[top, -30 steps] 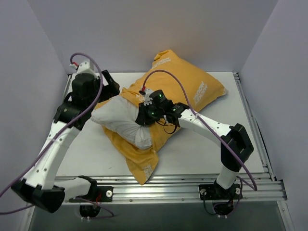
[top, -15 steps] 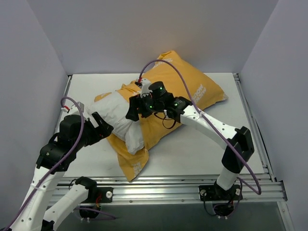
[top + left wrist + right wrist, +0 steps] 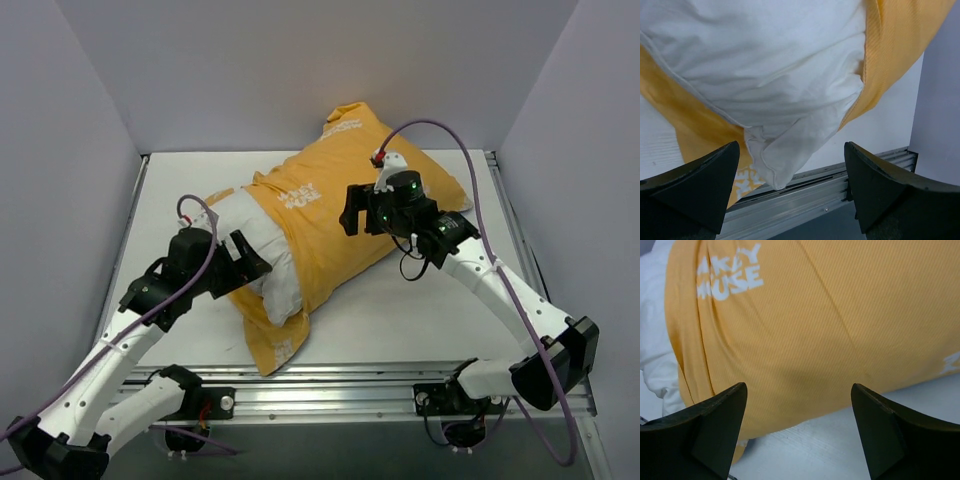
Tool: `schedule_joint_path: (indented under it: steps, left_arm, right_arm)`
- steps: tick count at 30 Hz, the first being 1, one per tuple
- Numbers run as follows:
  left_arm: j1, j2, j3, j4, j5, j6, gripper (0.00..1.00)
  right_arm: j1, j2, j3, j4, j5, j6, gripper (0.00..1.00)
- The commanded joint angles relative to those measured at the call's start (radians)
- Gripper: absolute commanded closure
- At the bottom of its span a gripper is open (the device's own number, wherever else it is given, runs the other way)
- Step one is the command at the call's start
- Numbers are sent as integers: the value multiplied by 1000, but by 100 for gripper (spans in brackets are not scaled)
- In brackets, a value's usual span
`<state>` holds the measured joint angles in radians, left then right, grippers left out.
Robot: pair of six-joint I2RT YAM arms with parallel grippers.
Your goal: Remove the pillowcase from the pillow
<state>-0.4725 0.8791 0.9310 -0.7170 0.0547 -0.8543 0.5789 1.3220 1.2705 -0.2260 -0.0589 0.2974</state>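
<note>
On the white table (image 3: 420,310), left tool (image 3: 252,264) spread beside the pillow (image 3: 268,250); right tool (image 3: 350,210) spread above pillowcase (image 3: 325,235).

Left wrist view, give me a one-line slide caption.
Open left hand facing the white pillow, its corner bulging out of the yellow-orange pillowcase.

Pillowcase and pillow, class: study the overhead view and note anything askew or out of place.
The yellow pillowcase lies diagonally, half pulled off: the white pillow bulges bare from its open left end, with slack fabric trailing toward the near edge. No tear or spill shows.
</note>
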Motion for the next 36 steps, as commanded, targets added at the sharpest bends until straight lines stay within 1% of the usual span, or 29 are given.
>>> schedule_joint_path:
  steps: [1,3,4,7,10,11,12,13,14,16,17,19,20,22,27,30,31,32,33,34,35,36]
  left_arm:
    - [-81,49,-1,175,-45,-31,6]
    - [-115,101,-7,220,-46,-22,6]
    - [-139,118,-11,231,-77,-20,6]
    - [-169,155,-33,263,-88,-17,6]
    - [-178,170,-78,271,-124,-17,6]
    - [-178,172,-90,269,-133,-15,5]
    - [-178,170,-104,271,-153,-20,1]
    - [-178,170,-118,275,-153,-22,5]
    - [-178,167,-139,292,-153,-22,19]
    - [-179,172,-155,306,-141,-23,36]
    - [-179,176,-161,307,-138,-22,54]
    - [-181,187,-159,307,-130,-17,70]
    - [-179,189,-153,306,-125,-15,85]
    - [-181,186,-144,306,-113,-12,97]
    - [-189,158,-86,268,-116,4,98]
    - [-189,140,-37,229,-110,11,98]
    - [-190,130,-17,193,-110,17,98]
    - [-189,124,3,167,-116,20,98]
    - [-189,118,55,139,-131,30,98]
    - [-187,103,83,82,-148,40,98]
    - [-184,97,110,50,-185,46,98]
    - [-181,90,141,19,-203,60,98]
  right_arm:
    - [18,-26,-52,-6,-67,11,20]
    - [38,-30,-97,33,-87,19,21]
    - [50,-27,-106,39,-88,25,21]
    - [128,-7,-128,62,-75,22,22]
    - [214,22,-129,59,-19,35,22]
    - [226,28,-129,60,-3,61,21]
    - [251,31,-137,65,7,74,21]
    - [262,37,-141,70,16,84,21]
    - [277,37,-146,80,46,101,21]
    - [312,46,-157,91,88,118,21]
    - [321,51,-161,94,94,130,21]
    - [352,75,-168,109,94,147,20]
    - [361,83,-169,111,94,163,21]
    - [392,114,-168,113,129,178,21]
    - [421,181,-163,128,168,222,21]
    - [421,216,-164,106,250,256,35]
    - [420,220,-168,87,322,272,48]
    - [402,224,-177,82,339,275,56]
    - [383,223,-184,80,341,273,66]
    - [363,220,-197,79,350,272,83]
    - [339,212,-209,76,361,275,90]
    - [281,195,-236,74,366,275,97]
